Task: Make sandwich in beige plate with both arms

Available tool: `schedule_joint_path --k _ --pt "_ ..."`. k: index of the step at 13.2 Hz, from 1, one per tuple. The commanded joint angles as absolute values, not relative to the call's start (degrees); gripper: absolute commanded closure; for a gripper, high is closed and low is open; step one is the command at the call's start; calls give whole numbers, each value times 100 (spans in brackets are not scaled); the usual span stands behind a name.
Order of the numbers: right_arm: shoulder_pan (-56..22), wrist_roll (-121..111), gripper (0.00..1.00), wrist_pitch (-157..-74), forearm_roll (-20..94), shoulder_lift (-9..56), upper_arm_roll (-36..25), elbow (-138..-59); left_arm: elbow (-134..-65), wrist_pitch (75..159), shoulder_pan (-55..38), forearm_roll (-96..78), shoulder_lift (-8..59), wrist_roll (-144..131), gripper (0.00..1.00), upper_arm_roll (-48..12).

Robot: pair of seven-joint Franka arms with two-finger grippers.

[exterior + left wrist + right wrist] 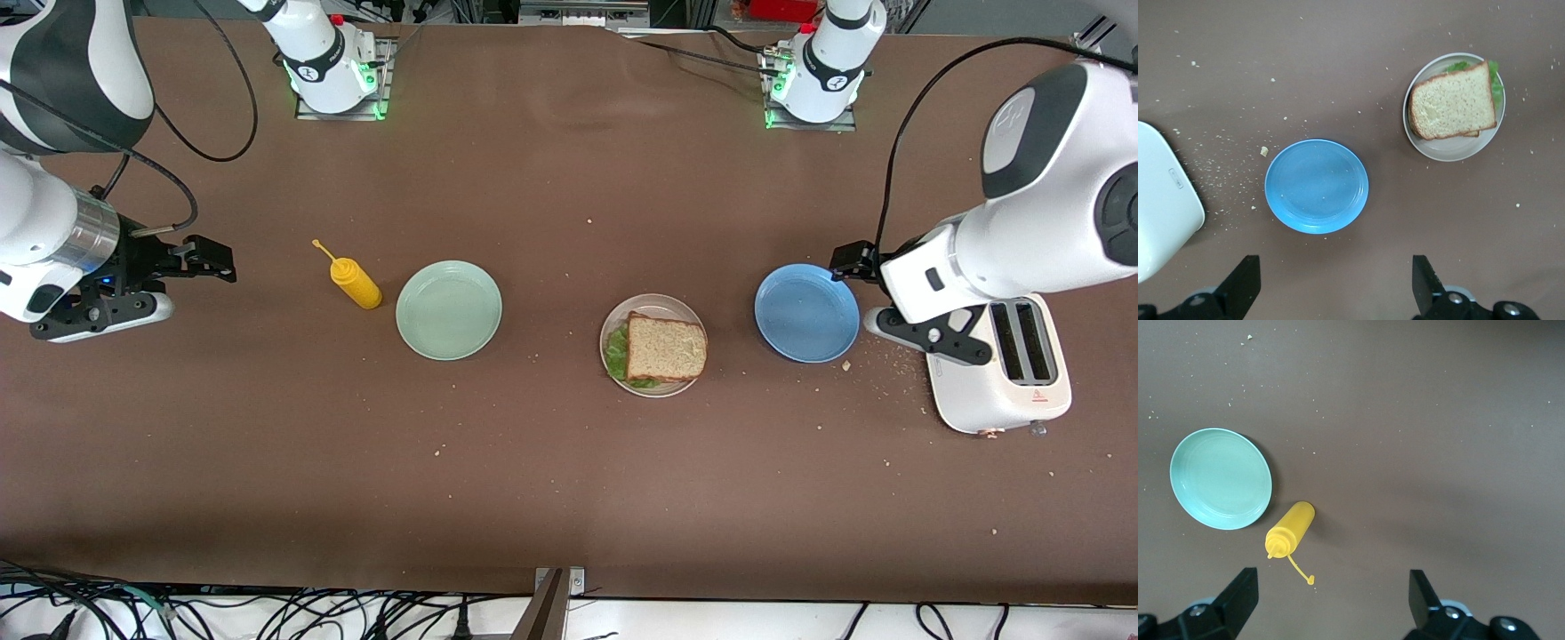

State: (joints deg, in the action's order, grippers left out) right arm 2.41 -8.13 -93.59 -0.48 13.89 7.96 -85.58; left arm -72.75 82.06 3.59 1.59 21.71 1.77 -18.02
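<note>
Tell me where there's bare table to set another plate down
Bare table lies between the mint-green plate and the beige plate, and all along the front-camera edge. Crowded: the blue plate, toaster and left gripper cluster together.

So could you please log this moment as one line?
sandwich: assembled on beige plate | left end effector: open, over table near blue plate | right end effector: open, near mustard bottle
</note>
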Motion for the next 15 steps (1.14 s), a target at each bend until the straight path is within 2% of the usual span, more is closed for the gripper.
schedule_joint_path --k 1,3,6,10,15 --pt "308 -835 1 -9413 -114 1239 853 -8728 -7303 8104 20 325 1856 -61 0 -1557" --pt "308 -800 1 -9404 -114 1231 853 -8719 -7391 8182 -341 255 1636 -44 0 -943" --pt "290 -791 1 -9413 -132 1239 861 -8719 -8302 8830 -220 -139 812 -79 0 -538" --pt "290 -668 0 -9431 -140 1239 861 -8675 -9543 9544 -18 -167 -288 -70 0 -553" --pt "299 -695 0 -9422 -97 1239 853 -8666 -9527 9379 334 -167 -430 -79 0 -967"
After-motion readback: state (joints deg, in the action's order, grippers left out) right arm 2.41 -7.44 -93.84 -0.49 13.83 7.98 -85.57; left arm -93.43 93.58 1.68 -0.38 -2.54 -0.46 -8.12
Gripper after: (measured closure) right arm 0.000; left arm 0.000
